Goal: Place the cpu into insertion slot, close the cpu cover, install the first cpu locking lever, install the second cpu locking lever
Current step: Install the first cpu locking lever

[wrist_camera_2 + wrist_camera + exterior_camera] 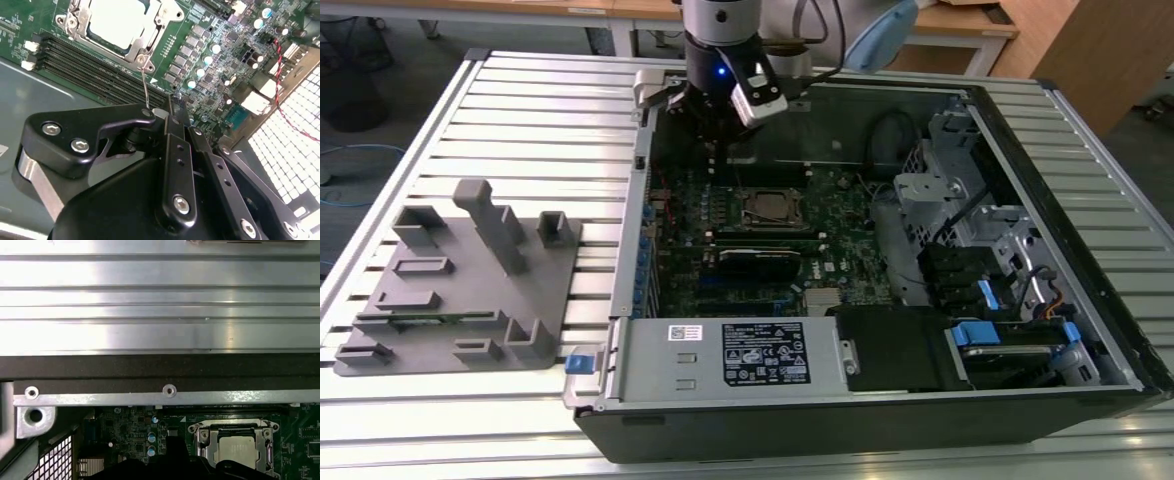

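The cpu point(774, 207) lies in the insertion slot point(771, 222) on the green board inside the open computer case. In both wrist views its pale silver top point(117, 22) point(239, 449) shows through the cpu cover point(150, 45), which lies flat over it. A thin wire locking lever point(144, 85) rises from the slot's corner. Its free end reaches my gripper point(172, 102), whose fingers look shut. I cannot tell whether the lever is clamped or only touched. In the exterior view the gripper point(718, 150) hangs over the board, just beyond the slot toward the case's far wall.
Long black memory slots point(90, 65) run beside the socket. A black card point(761, 262) lies nearer the camera than the slot, then the labelled power supply point(747, 355). Drive cages point(987, 270) stand at the exterior view's right. A grey fixture point(454, 280) sits on the slatted table.
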`<state>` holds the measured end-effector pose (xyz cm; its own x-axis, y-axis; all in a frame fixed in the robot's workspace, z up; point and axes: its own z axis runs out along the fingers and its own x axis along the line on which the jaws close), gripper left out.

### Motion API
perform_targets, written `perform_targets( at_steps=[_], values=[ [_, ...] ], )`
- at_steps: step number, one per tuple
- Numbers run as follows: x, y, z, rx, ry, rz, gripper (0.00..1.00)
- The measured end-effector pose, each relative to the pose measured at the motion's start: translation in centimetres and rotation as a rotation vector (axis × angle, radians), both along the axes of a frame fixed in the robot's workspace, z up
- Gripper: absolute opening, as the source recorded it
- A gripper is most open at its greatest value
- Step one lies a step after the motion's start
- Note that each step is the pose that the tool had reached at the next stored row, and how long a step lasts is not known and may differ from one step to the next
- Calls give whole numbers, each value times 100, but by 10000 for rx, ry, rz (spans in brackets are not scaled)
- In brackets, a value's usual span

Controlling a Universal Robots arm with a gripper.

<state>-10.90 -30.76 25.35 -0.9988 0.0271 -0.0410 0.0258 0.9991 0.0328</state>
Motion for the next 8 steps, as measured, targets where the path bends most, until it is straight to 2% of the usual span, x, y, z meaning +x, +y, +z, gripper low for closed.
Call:
perform_targets(
  at_steps=[5,8],
  values=[
    [-1,20,0,3,-56,-1,10],
    [0,31,-3,3,-64,0,10]
  ],
)
